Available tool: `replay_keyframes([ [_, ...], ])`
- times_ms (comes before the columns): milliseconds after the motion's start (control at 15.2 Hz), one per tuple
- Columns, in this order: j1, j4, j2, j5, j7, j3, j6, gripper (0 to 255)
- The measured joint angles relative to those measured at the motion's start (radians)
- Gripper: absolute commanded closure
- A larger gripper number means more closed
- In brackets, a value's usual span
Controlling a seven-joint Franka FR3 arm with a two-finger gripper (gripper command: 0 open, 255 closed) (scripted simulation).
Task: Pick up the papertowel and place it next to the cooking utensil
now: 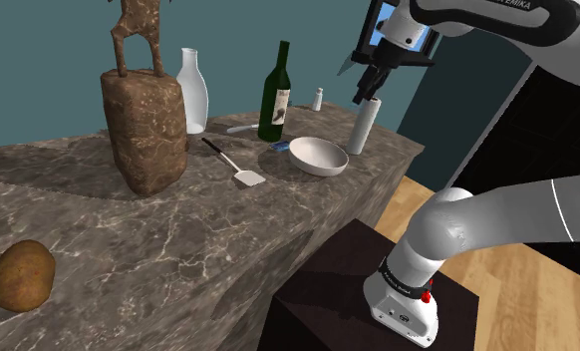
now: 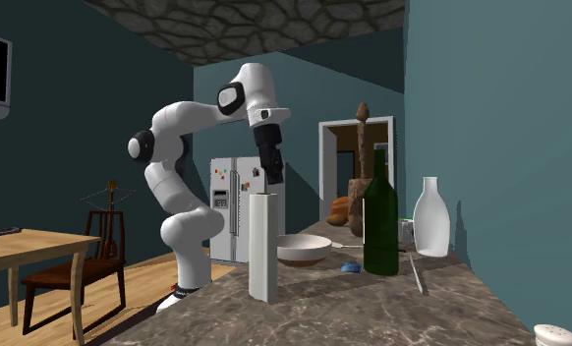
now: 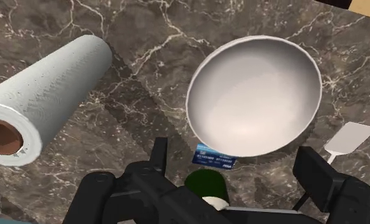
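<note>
Papertowel (image 1: 363,128), a white roll with a brown core, stands upright on the marbled worktop (image 1: 178,234), near its far corner at the shoulder view's right and close to the edge. Just above the top of the roll hangs the black tool (image 1: 366,97) on the white arm (image 1: 497,214), pointing downward. In the wrist view the tool (image 3: 236,162) has its two fingers (image 3: 158,153) wide apart and nothing is held between them; the papertowel (image 3: 44,95) lies off to one side of the fingers and does not touch them. Next to the roll, toward the shoulder view's left, sits a white bowl (image 1: 318,157), and a small blue card (image 3: 214,158) lies on the worktop at the rim of the bowl. Behind the bowl stands a dark green bottle (image 1: 275,95) with a pale label. The spatula (image 1: 233,165), with a dark handle and a pale flat blade, lies flat on the worktop on the other side of the bowl, well apart from the papertowel. Further to the left are a white bottle (image 1: 191,92) and a tall brown statue (image 1: 142,110) on a stone-like base. A potato (image 1: 21,274) rests near the front left corner. A small white shaker (image 1: 318,98) stands at the far edge. In the second exterior view the roll (image 2: 262,246) is nearest to the camera, with the tool (image 2: 270,185) over it.
</note>
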Motion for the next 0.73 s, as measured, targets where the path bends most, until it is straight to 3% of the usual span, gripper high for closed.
replay_keyframes([
  [726, -0.061, 0.142, 0.162, -0.084, -0.178, -0.218, 0.058, 0],
])
